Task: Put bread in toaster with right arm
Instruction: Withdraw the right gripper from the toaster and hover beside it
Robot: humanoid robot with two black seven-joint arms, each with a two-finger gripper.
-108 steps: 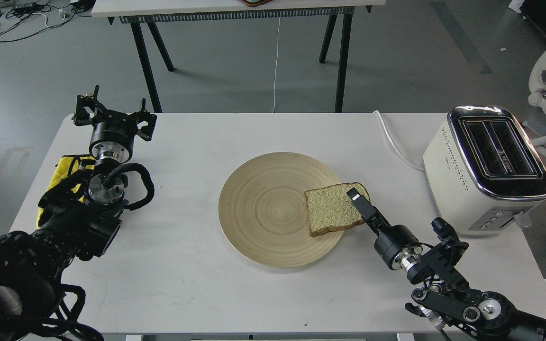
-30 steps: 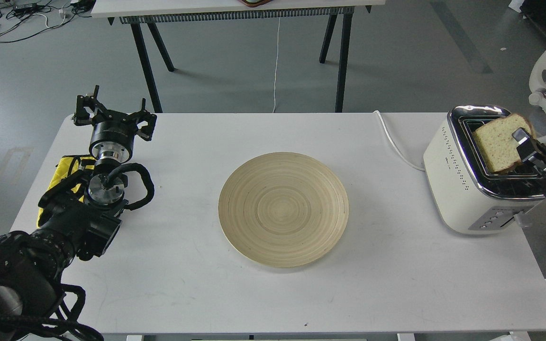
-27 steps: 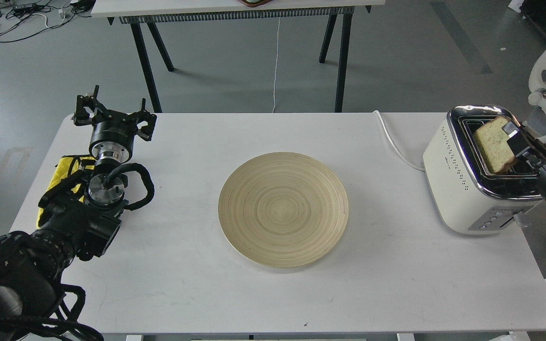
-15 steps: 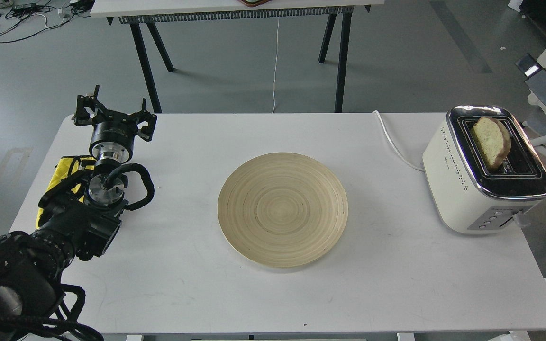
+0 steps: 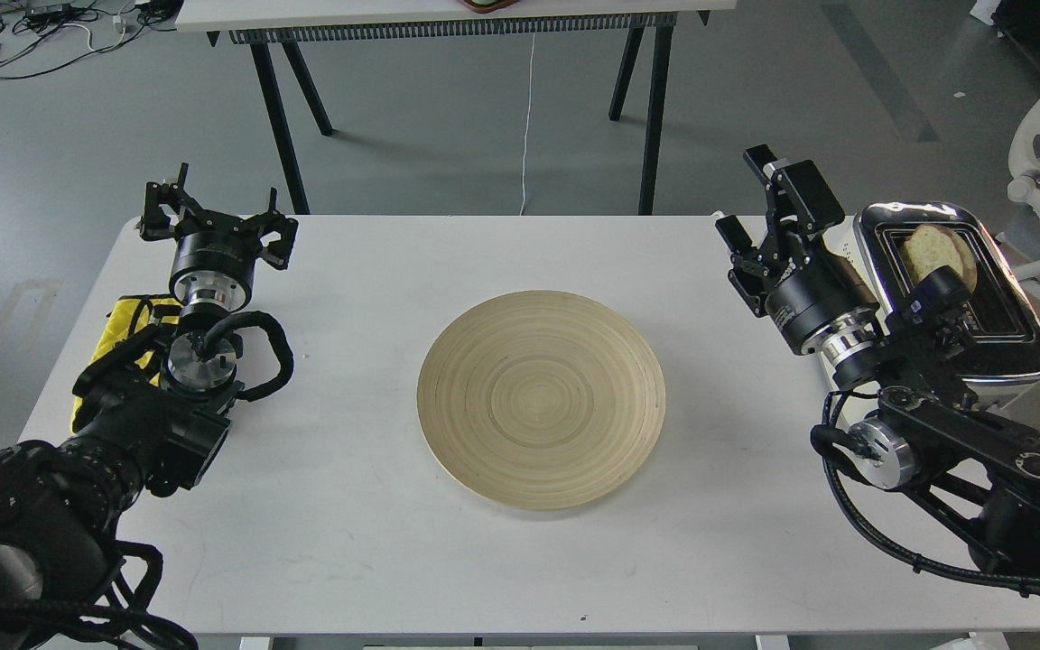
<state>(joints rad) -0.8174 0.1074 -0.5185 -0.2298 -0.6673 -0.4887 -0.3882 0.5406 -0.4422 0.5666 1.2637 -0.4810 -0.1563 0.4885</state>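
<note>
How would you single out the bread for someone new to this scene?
Find the cream-white toaster at the white table's right edge, behind the right arm. The bread stands in its slot, the only tan, brown-crusted thing against chrome and black.

Toaster (image 5: 998,334) front behind right arm (image 5: 935,406)

Two black jointed robot arms, silver metal wrist rings behind each black two-finger gripper, looped black cables alongside wrists, matte housings

Ringed matt wood plate (image 5: 541,400); glossy chrome-topped toaster (image 5: 998,338).
</note>
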